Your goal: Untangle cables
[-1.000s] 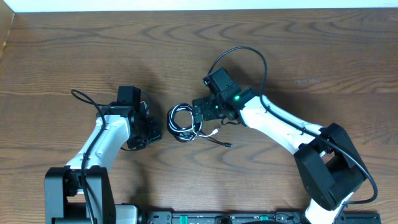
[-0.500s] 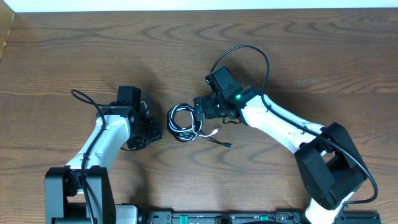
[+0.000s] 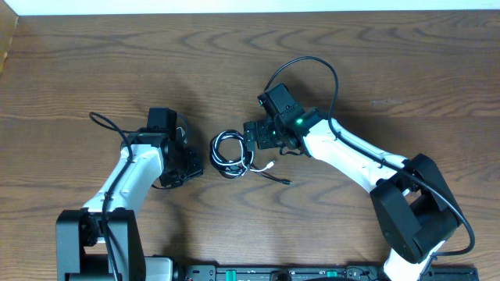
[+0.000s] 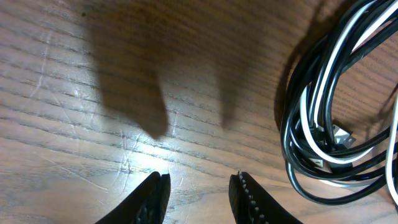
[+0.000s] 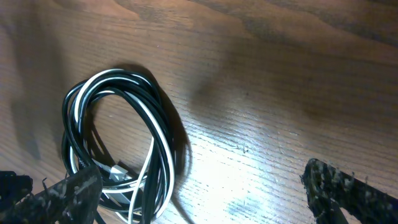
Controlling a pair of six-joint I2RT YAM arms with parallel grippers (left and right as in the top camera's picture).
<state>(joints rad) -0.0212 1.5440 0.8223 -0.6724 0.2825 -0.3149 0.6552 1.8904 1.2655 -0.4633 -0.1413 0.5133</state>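
Two grippers, one small coil between them. At left: left gripper (image 4: 199, 190) low over the bare table (image 3: 94, 62), fingers partway apart with nothing between them, near the coil but not touching it. At centre: cables (image 3: 230, 154) looped together flat on the wood, two black and one white, with small plug ends inside the ring and one black tail trailing out toward the right. At right: right gripper (image 5: 205, 193) spread wide and empty, one finger over the coil's near edge. Likely trouble: closing on the whole bundle instead of a single strand, then dragging the ring along or cinching it tighter; snagging a plug in a loop; pulling with the far side unpinned. No brand, label or writing legible anywhere.
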